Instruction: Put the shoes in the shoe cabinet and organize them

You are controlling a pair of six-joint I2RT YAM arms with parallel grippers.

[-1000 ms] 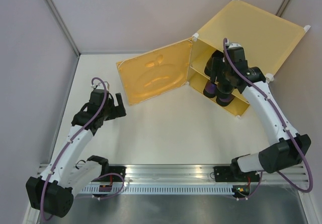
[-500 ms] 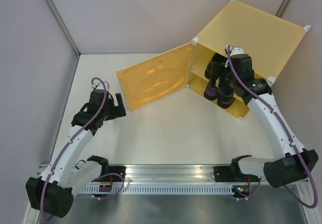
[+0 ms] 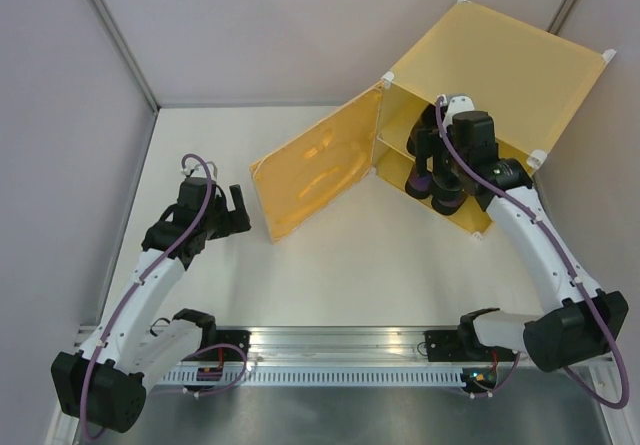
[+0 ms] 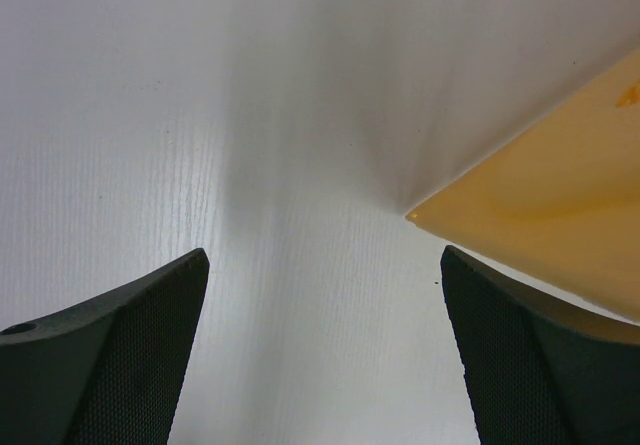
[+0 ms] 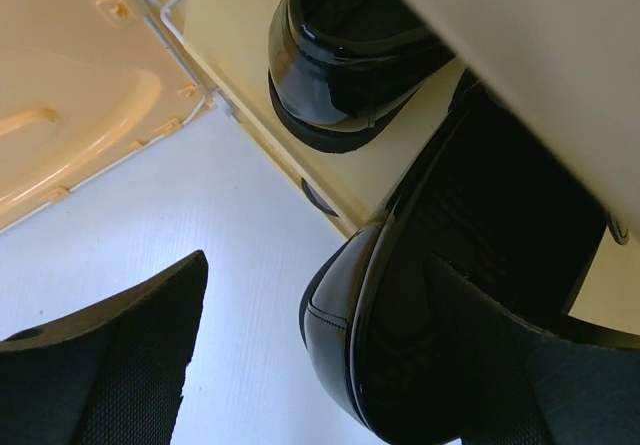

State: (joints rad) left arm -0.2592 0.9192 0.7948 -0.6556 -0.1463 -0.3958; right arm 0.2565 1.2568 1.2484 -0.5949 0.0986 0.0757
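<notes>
Right gripper (image 5: 310,365) is spread wide and not clamping anything. The heel of a glossy dark pointed dress shoe (image 5: 350,315) sits just ahead of it, over toward its right finger, poking out of the upper compartment of the big yellow plastic cube cabinet (image 3: 500,65). That shoe's long axis runs straight into the cabinet, heel toward the gripper and toe end hidden inside, so my guess is a push along that line comes next. The right arm is clearly the nearer one.

A second glossy black shoe (image 5: 340,65) sits on the same shelf. Left gripper (image 4: 320,365) is wide and empty too, over the white worktop (image 4: 250,115), near the free corner of the yellow hinged door (image 4: 560,195).

Compared with a second ago, the door has swung partway toward shut, and the right wrist has turned a bit at the opening.
</notes>
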